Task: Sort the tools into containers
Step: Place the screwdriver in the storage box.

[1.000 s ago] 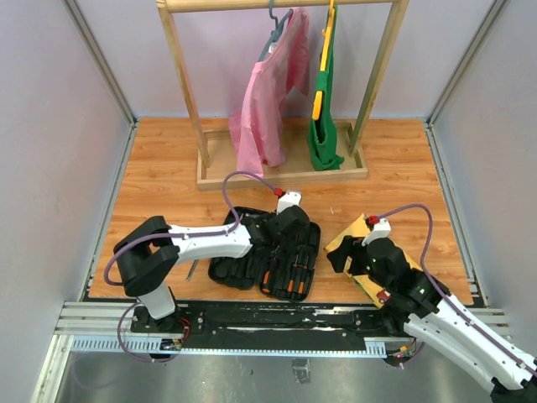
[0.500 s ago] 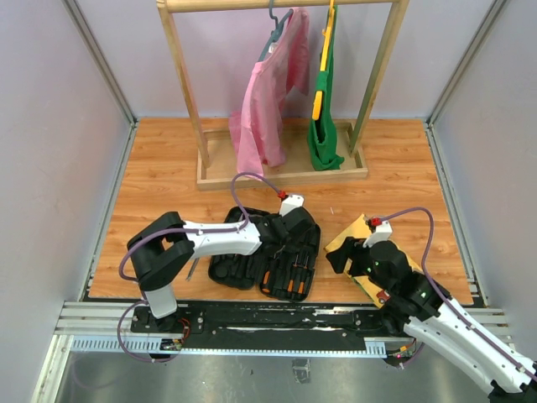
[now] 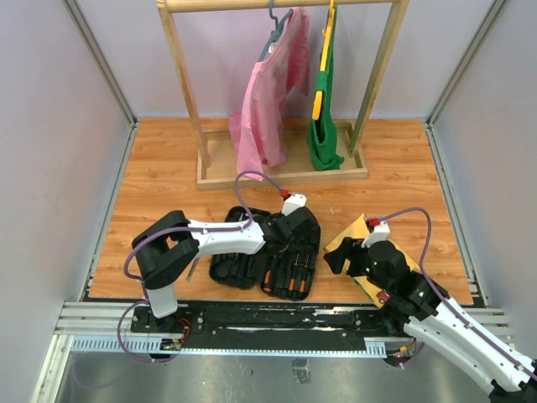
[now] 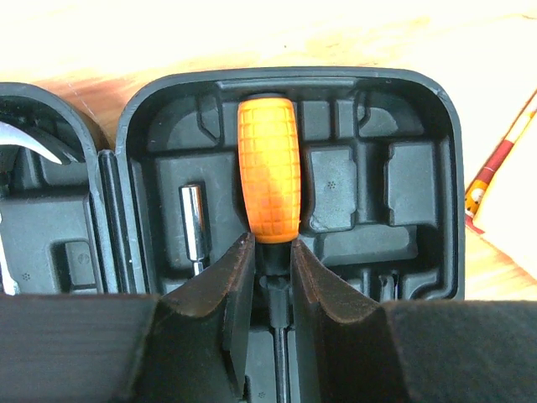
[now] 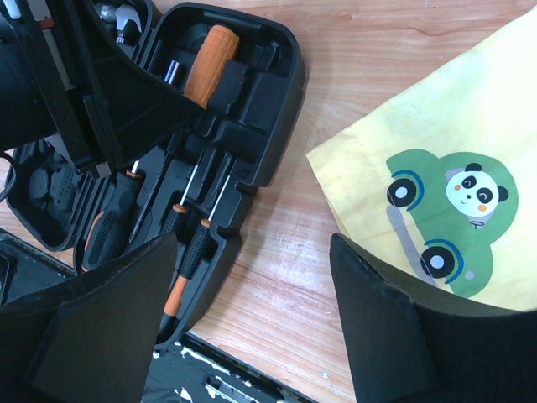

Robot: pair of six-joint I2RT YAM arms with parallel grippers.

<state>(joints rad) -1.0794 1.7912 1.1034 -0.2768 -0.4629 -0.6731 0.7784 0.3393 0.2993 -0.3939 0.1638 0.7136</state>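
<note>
On the left side of the table, the left arm stretches rightward, elbow folded, low over the open black tool case (image 3: pixel 226 267). The left gripper (image 4: pixel 271 243) pinches the black neck of an orange-handled screwdriver (image 4: pixel 268 168) whose handle lies in a moulded slot. Further right, the right gripper (image 5: pixel 252 243) hangs spread and empty over bare wood, between the case and the yellow panda-car cloth (image 5: pixel 436 126).
</note>
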